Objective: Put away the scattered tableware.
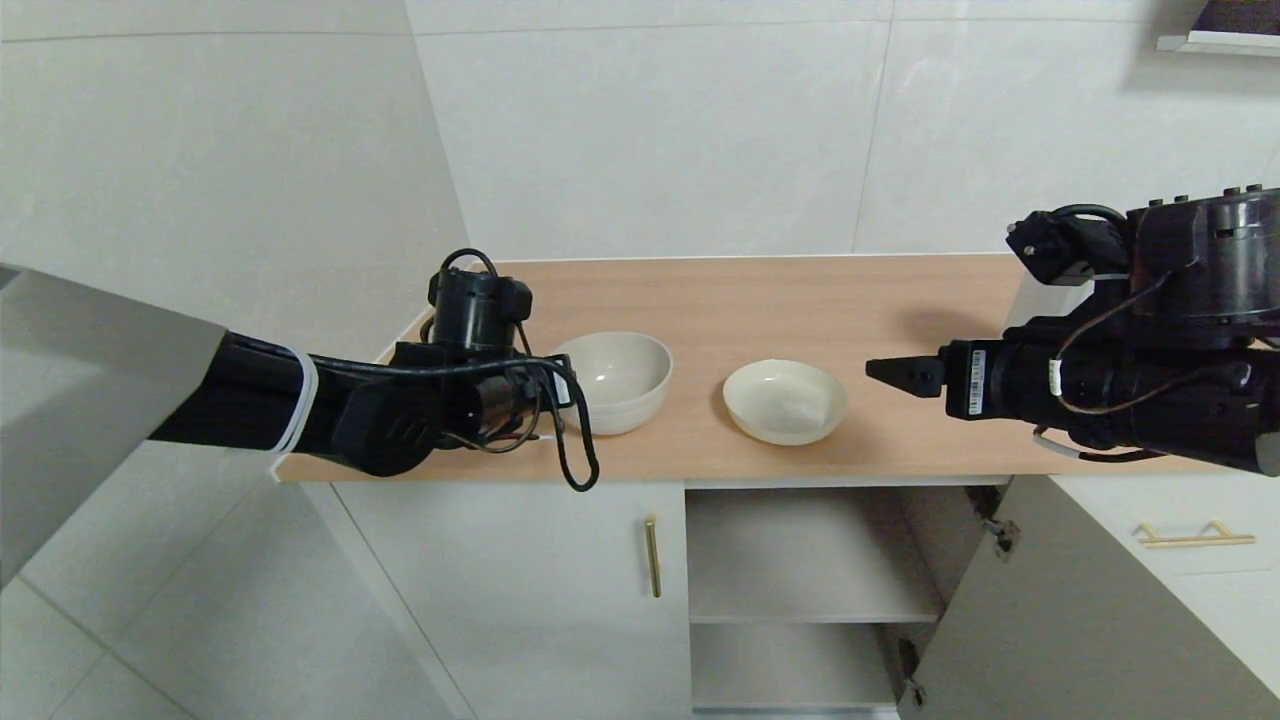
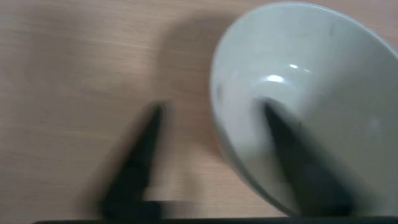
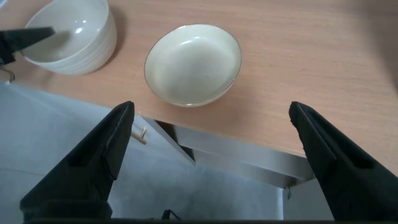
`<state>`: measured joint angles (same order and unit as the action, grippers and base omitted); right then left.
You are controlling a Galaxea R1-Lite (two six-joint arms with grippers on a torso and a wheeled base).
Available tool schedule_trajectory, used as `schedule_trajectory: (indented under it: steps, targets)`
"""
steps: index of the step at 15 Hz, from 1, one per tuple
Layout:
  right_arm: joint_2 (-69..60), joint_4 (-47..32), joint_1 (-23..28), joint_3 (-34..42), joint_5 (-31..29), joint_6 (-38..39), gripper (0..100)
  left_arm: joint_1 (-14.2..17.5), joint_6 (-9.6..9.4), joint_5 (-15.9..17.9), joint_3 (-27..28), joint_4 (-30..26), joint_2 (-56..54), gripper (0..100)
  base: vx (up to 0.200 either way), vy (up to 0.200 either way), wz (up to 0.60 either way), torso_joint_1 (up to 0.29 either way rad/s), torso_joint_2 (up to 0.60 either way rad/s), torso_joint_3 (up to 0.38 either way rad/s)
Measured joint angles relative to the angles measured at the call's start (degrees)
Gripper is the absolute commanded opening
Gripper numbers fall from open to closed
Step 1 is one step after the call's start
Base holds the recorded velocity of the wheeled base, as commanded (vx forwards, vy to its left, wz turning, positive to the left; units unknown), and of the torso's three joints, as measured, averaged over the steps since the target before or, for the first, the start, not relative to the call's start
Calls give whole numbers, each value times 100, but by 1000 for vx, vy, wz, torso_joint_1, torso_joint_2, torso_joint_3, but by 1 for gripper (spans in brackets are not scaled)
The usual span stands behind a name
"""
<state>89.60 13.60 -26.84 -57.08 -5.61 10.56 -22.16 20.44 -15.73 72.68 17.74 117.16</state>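
Note:
A deep off-white bowl (image 1: 618, 378) stands on the wooden counter (image 1: 760, 300), with a shallower cream bowl (image 1: 786, 400) to its right. My left gripper (image 1: 555, 392) is at the deep bowl's left rim. In the left wrist view it (image 2: 212, 109) is open and straddles the rim of the deep bowl (image 2: 311, 81), with one finger inside and the other outside over the wood. My right gripper (image 1: 888, 372) hovers just right of the shallow bowl. It (image 3: 211, 112) is open and holds nothing, with the shallow bowl (image 3: 193, 65) and the deep bowl (image 3: 74, 37) beyond its fingertips.
Below the counter a cabinet stands open with bare shelves (image 1: 800, 560), its door (image 1: 1010, 620) swung out to the right. A closed door with a gold handle (image 1: 652, 555) is to the left. Tiled walls close in the back and left.

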Motion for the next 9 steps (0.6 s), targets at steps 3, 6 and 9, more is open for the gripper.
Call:
schedule_trajectory:
  steps: [3,6,9]
  targets:
    - [108,7,6,-56,-11,0,100,-66,13,-11,-20,18,-24,0,0,0,0,0,0,0]
    - [293,-9,9,-210,-33,17,100,-73,85,-11,-116,-12,-239,0,0,0,0,0,0,0]
    - [789,-34,35,-618,-468,112,100,-79,117,13,-391,-11,-792,0,0,0,0,0,0,0]
